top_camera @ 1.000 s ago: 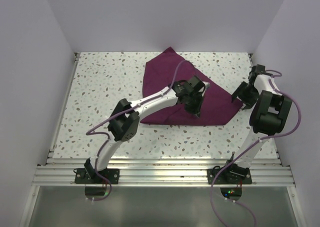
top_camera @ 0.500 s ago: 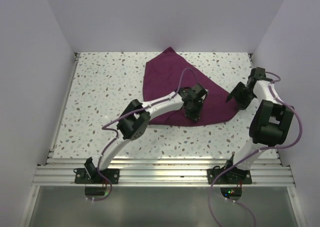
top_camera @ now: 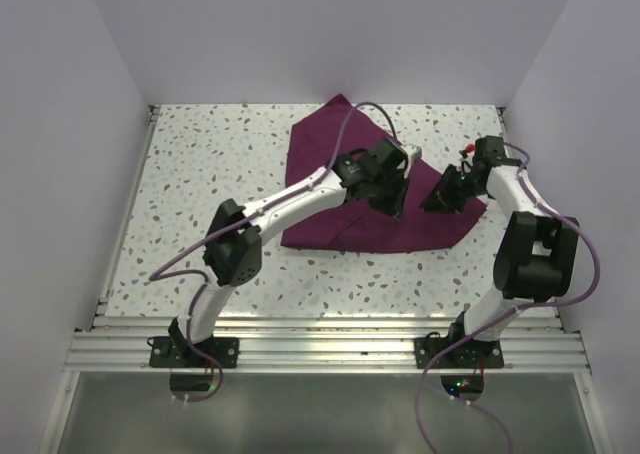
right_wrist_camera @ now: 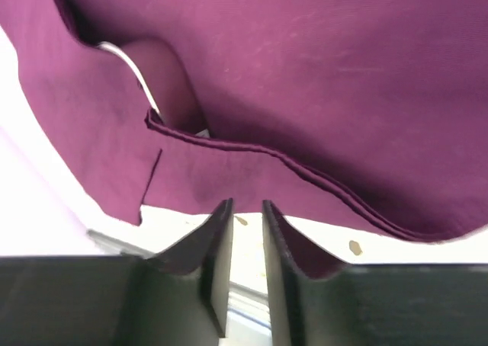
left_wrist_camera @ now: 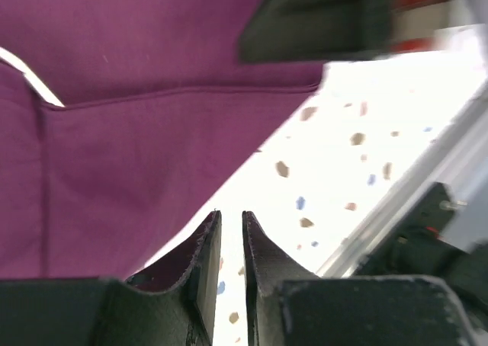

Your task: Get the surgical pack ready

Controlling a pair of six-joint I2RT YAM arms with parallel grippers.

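The left gripper (left_wrist_camera: 229,213) has its two dark fingers a narrow slit apart with nothing between them. It hangs over the large maroon cloth bundle (top_camera: 325,149), just inside its front edge. The right gripper (right_wrist_camera: 246,203) is likewise barely parted and empty, poised over the cloth's hemmed right corner. The cloth lies folded, centre-back on the table.
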